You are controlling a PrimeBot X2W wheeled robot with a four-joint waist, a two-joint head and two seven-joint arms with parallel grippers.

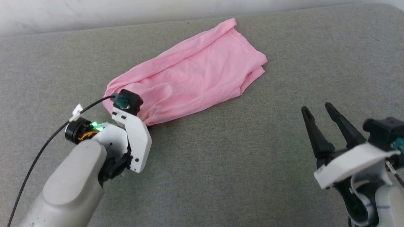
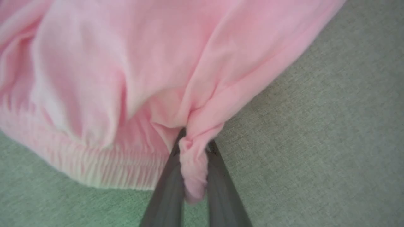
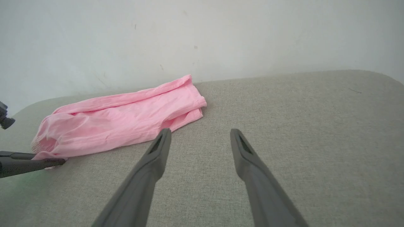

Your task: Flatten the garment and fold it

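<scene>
The light pink garment [image 1: 192, 74] lies crumpled in a long bundle across the grey surface, running from lower left to upper right in the head view. My left gripper [image 2: 195, 145] is shut on a pinch of fabric at the garment's [image 2: 142, 63] near-left corner, beside the gathered waistband [image 2: 104, 167]. In the head view its fingers are hidden under the wrist at that corner. My right gripper [image 1: 319, 111] stands open over bare surface to the right, apart from the garment [image 3: 120, 119]; in its own view the right gripper [image 3: 200, 135] has nothing between its fingers.
A grey fabric-covered surface [image 1: 236, 164] carries everything, and a pale wall [image 3: 202, 37] rises behind its far edge. A black cable [image 1: 41, 148] loops from the left wrist toward the lower left. The left gripper's fingers [image 3: 31, 162] show at the right wrist view's left edge.
</scene>
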